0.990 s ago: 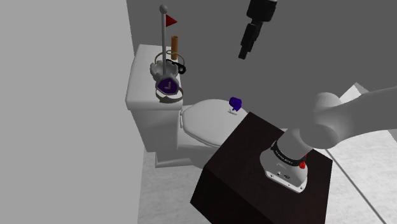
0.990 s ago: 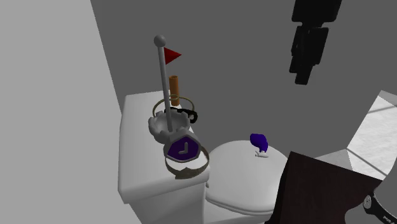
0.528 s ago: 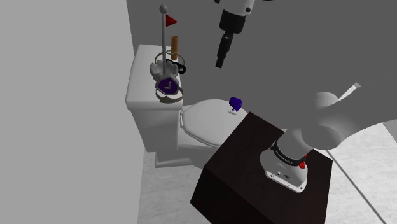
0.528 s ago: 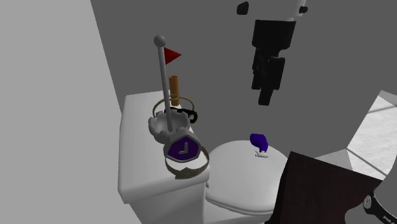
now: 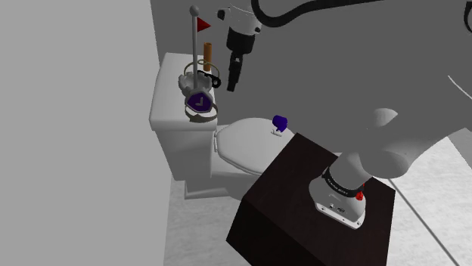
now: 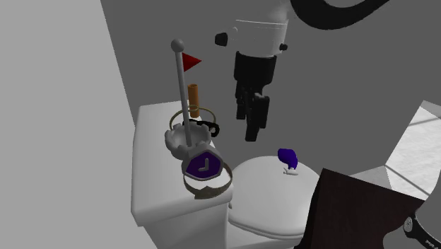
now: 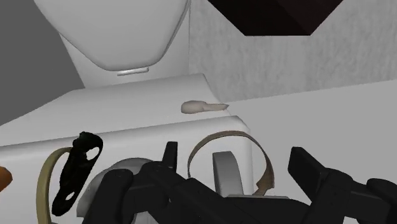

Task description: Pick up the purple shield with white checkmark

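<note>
My end effector (image 5: 232, 85) hangs released and empty, the shield (image 5: 200, 102) below and somewhat aside of it on the tank (image 5: 168, 94).

Shield (image 5: 200, 102) on the toilet tank (image 5: 166, 102) at a flagpole's (image 5: 197, 53) foot, gripper (image 5: 233, 81) higher than the tank and off to the toilet lid's side, toilet lid (image 5: 238, 147) between tank and stand (image 5: 287, 196)

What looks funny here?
The white toilet tank is oddly cluttered: a grey pole with a red flag, a purple shield with white checkmark and a black looped thing. A small purple object sits on the toilet lid.
</note>
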